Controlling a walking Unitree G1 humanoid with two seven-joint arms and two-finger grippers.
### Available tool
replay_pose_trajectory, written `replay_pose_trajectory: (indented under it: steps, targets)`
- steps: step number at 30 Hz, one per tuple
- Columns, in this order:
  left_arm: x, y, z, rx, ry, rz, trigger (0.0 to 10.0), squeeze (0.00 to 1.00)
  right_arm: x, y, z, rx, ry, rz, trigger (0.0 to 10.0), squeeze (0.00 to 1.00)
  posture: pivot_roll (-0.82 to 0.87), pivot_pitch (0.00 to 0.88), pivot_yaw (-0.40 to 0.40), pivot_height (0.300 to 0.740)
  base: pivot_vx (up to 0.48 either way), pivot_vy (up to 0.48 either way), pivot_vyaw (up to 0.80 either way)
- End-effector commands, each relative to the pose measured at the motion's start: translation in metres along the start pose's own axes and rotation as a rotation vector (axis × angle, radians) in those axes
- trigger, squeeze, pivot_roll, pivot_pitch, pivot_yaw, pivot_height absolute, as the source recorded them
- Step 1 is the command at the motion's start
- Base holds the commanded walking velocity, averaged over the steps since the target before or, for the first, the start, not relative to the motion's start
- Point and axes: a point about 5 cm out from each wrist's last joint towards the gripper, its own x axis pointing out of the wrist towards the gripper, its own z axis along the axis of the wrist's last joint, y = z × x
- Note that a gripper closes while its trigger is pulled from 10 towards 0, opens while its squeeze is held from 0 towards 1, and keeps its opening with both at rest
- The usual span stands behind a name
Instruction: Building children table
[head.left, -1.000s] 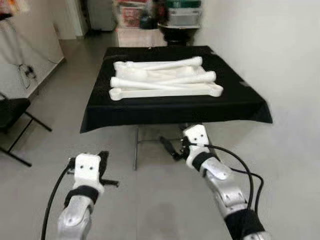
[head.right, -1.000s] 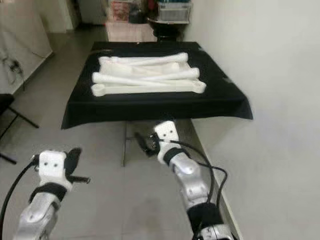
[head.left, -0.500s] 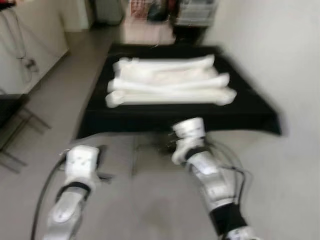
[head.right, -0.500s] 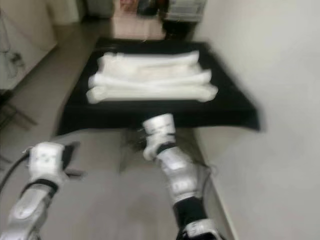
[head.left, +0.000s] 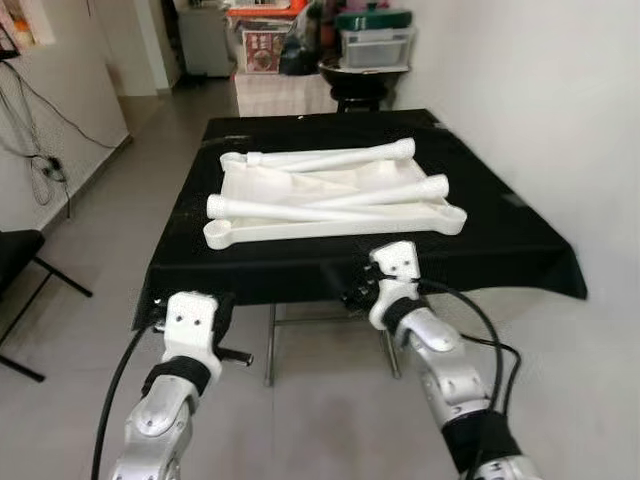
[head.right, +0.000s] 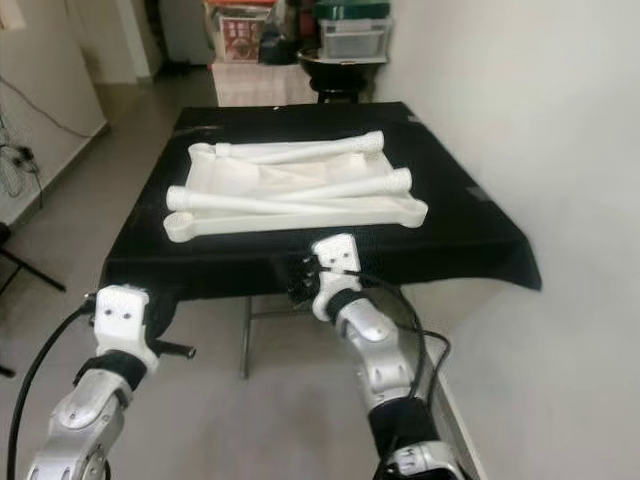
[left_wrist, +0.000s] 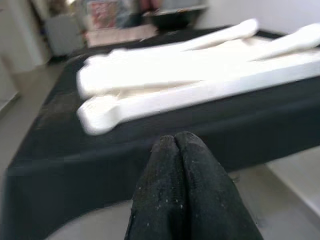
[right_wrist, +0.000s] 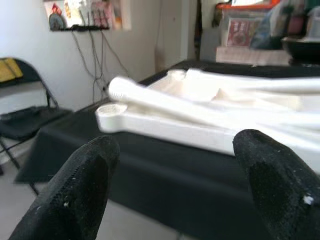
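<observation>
A table draped in a black cloth (head.left: 470, 250) stands ahead at twelve o'clock, and on it lies the white tabletop (head.left: 330, 205), flat and upside down so that its leg sockets face up. Four white legs (head.left: 325, 157) lie loose across it, two crossing along the far edge and two crossing along the near side, none fitted yet; they seem to have been piled there simply to keep the parts together for assembly. The right gripper (right_wrist: 175, 170) is raised just short of the table's near edge at about one o'clock, its two black fingers (right_wrist: 272, 180) spread wide apart and holding nothing, aimed at the near rail of the tabletop as though readied to take a part. The left gripper (left_wrist: 176, 145) hangs lower at about eleven o'clock, just short of the table's near edge and a little above its top, its fingers pressed together on nothing and pointing at the rounded corner of the tabletop. A folding chair (head.left: 20, 250) stands off at nine o'clock, and boxes and bins (head.left: 370, 40) are stacked beyond the table. The building looks barely begun: I judge the next step is closing in and taking up a leg.
</observation>
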Motion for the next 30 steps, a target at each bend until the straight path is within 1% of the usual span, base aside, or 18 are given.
replay_pose_trajectory:
  steps: [1, 13, 14, 15, 17, 19, 20, 21, 23, 24, 25, 26, 28, 30]
  targets:
    - [0.002, -0.006, 0.004, -0.020, -0.013, -0.020, 10.0, 0.00, -0.004, -0.010, -0.001, -0.006, 0.008, -0.035, 10.0, 0.00, -0.27, 0.000, -0.036, 0.740, 0.304, 0.000, 0.00]
    - [0.003, -0.006, 0.005, -0.030, -0.017, -0.017, 10.0, 0.00, -0.001, -0.016, 0.006, 0.007, -0.014, -0.056, 10.0, 0.00, -0.27, 0.000, -0.039, 0.740, 0.305, 0.000, 0.00]
    - [0.003, -0.007, 0.006, -0.032, -0.020, -0.020, 10.0, 0.00, 0.000, -0.018, 0.011, 0.001, -0.028, -0.054, 10.0, 0.00, -0.27, 0.000, -0.041, 0.740, 0.307, 0.000, 0.00]
    - [0.003, -0.007, 0.006, -0.032, -0.020, -0.020, 10.0, 0.00, 0.000, -0.018, 0.011, 0.001, -0.028, -0.054, 10.0, 0.00, -0.27, 0.000, -0.041, 0.740, 0.307, 0.000, 0.00]
    - [0.005, -0.008, 0.008, -0.033, -0.024, -0.023, 10.0, 0.00, 0.003, -0.027, 0.024, -0.042, -0.066, -0.052, 10.0, 0.00, -0.27, 0.000, -0.040, 0.740, 0.306, 0.000, 0.00]
    - [0.005, -0.008, 0.008, -0.033, -0.024, -0.023, 10.0, 0.00, 0.003, -0.027, 0.024, -0.042, -0.066, -0.052, 10.0, 0.00, -0.27, 0.000, -0.040, 0.740, 0.307, 0.000, 0.00]
    - [0.005, -0.009, 0.008, -0.034, -0.025, -0.027, 10.0, 0.00, 0.005, -0.033, 0.037, -0.114, -0.093, -0.032, 10.0, 0.00, -0.27, 0.000, -0.042, 0.740, 0.304, 0.000, 0.00]
    - [0.005, -0.009, 0.008, -0.034, -0.025, -0.027, 10.0, 0.00, 0.005, -0.033, 0.037, -0.114, -0.093, -0.032, 10.0, 0.00, -0.27, 0.000, -0.042, 0.740, 0.304, 0.000, 0.00]
    - [0.005, -0.010, 0.008, -0.035, -0.025, -0.029, 10.0, 0.00, 0.006, -0.035, 0.045, -0.176, -0.102, 0.005, 10.0, 0.00, -0.27, 0.000, -0.045, 0.740, 0.304, 0.000, 0.00]
    - [0.005, -0.010, 0.008, -0.035, -0.025, -0.029, 10.0, 0.00, 0.006, -0.035, 0.045, -0.176, -0.102, 0.005, 10.0, 0.00, -0.27, 0.000, -0.045, 0.740, 0.304, 0.000, 0.00]
    - [0.006, -0.010, 0.009, -0.035, -0.025, -0.028, 10.0, 0.00, 0.007, -0.035, 0.049, -0.231, -0.103, 0.040, 10.0, 0.00, -0.27, 0.000, -0.046, 0.740, 0.300, 0.000, 0.00]
    - [0.006, -0.010, 0.009, -0.035, -0.025, -0.028, 10.0, 0.00, 0.007, -0.035, 0.049, -0.231, -0.103, 0.040, 10.0, 0.00, -0.27, 0.000, -0.046, 0.740, 0.300, 0.000, 0.00]
    - [0.006, -0.010, 0.009, -0.036, -0.026, -0.026, 10.0, 0.00, 0.008, -0.034, 0.056, -0.323, -0.104, 0.082, 10.0, 0.00, -0.27, 0.000, -0.047, 0.740, 0.300, 0.000, 0.00]
    - [0.006, -0.010, 0.009, -0.036, -0.026, -0.026, 10.0, 0.00, 0.008, -0.034, 0.056, -0.323, -0.104, 0.082, 10.0, 0.00, -0.27, 0.000, -0.047, 0.740, 0.300, 0.000, 0.00]
